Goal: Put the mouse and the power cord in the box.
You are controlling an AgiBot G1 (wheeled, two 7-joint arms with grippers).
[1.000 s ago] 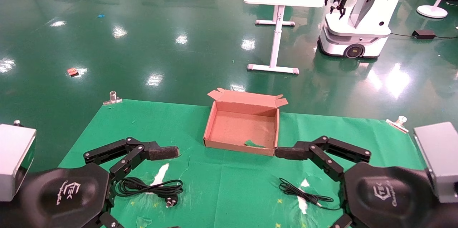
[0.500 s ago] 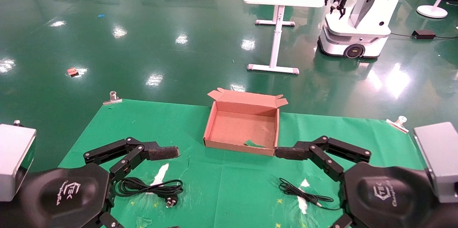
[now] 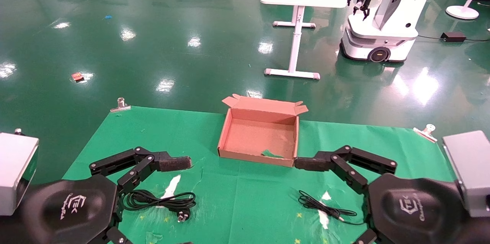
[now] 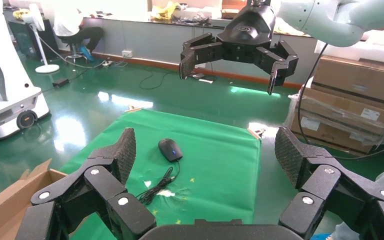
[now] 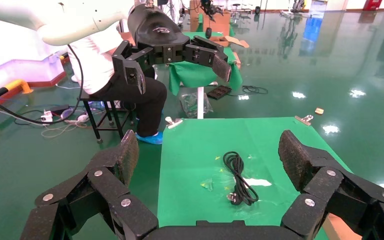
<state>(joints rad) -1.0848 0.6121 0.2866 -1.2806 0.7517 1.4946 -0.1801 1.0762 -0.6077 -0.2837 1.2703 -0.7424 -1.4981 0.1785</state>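
Nearest the robot, the left gripper (image 3: 153, 198) is hovering over the front left part of the green cloth (image 3: 245, 202), its fingers spread wide and holding nothing. Under it the power cord (image 3: 159, 200) is lying in a loose coil near the cloth's front edge, with its plug (image 3: 183, 216) pointing toward the middle. The cord is looking floppy and fairly light, so gripping across the bundled loops should be lifting the whole coil, while taking the stiff plug alone would be leaving the rest dangling.

Over the front right part, the right gripper (image 3: 325, 202) is hanging equally wide open and empty. In the head view only the thin cable (image 3: 325, 207) is showing; the mouse (image 4: 170, 149) itself is appearing in the left wrist view, probably hidden under the right gripper's body in the head view. Its smooth hard shell is likely slippery, so pinching its two long sides seems safest.

Farther back, the box (image 3: 229, 127) is sitting open at the cloth's rear edge, centred, holding only a green scrap (image 3: 271, 154).
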